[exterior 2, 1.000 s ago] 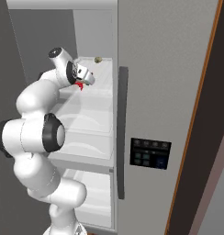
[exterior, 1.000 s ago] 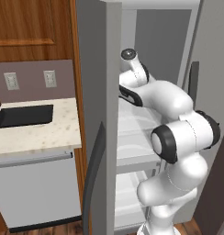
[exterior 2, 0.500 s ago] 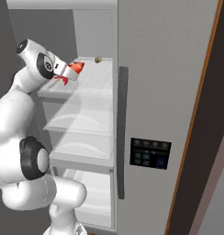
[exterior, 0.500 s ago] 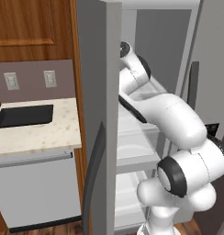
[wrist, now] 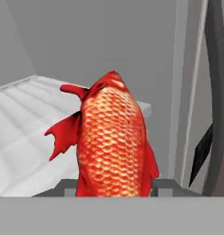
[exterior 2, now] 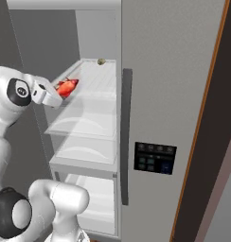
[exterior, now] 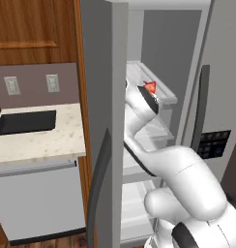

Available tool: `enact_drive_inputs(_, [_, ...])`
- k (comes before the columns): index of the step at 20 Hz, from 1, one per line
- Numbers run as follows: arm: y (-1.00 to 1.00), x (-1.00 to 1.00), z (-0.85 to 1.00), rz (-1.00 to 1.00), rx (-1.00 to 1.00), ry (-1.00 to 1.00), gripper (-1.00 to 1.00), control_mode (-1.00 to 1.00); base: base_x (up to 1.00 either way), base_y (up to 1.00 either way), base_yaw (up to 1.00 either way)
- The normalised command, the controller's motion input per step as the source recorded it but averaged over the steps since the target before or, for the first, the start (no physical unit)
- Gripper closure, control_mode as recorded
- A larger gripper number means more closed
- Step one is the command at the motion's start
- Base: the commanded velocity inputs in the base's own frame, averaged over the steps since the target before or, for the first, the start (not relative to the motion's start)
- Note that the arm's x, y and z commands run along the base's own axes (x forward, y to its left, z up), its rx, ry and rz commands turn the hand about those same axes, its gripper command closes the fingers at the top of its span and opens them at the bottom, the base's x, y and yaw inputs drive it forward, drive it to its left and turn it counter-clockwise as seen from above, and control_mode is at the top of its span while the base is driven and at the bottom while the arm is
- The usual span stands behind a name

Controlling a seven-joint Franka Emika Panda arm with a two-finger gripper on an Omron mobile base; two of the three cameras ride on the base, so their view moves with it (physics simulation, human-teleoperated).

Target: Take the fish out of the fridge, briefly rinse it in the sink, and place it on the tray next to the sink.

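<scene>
A black tray (exterior: 25,122) lies flat on a speckled counter (exterior: 47,140) at the left of the left base view, beneath two wall outlets (exterior: 32,85) and above a white-fronted appliance (exterior: 40,198). Beside it stands the fridge (exterior: 110,121), its near door edge-on with a dark handle. That door hides much of the white arm; past it, only a scrap of the red fish (exterior: 150,86) peeks above the wrist.

The right base view gives the clearer side: the gripper (exterior 2: 60,92) holds the fish (exterior 2: 66,87) just in front of the upper white shelf (exterior 2: 96,80), clear of its surface. A small, dull round item (exterior 2: 101,61) sits at the shelf's back, too small to identify. The dispenser panel (exterior 2: 155,158) on the closed door shows buttons, but no legible writing.

In the hand view the fish (wrist: 114,142) stands between the two fingers (wrist: 64,186), which are closed partway against its flanks; the lower body is cut off.
</scene>
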Motion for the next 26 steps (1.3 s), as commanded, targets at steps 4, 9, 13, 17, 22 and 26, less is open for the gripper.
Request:
enact_drive_inputs(4, [0.00, -0.50, 0.00, 0.01, 0.00, -0.21, 1.00, -1.00, 0.00, 0.00, 0.00])
enact_drive_inputs(9, [0.01, -0.05, -0.01, 0.00, 0.00, 0.00, 1.00, 1.00, -0.38, 0.17, 0.03])
enact_drive_inputs(13, [0.00, 0.00, 0.00, 0.00, 0.00, 0.00, 1.00, 1.00, -1.00, 0.53, 0.33])
enact_drive_inputs(17, [0.00, 0.00, 0.00, 0.00, 0.00, 0.00, 1.00, 1.00, -0.94, 0.45, 0.57])
enact_drive_inputs(22, [0.00, 0.00, 0.00, 0.00, 0.00, 0.00, 1.00, 1.00, -0.53, 0.49, 0.66])
enact_drive_inputs(26, [0.00, 0.00, 0.00, 0.00, 0.00, 0.00, 1.00, 1.00, -0.19, 0.97, 0.02])
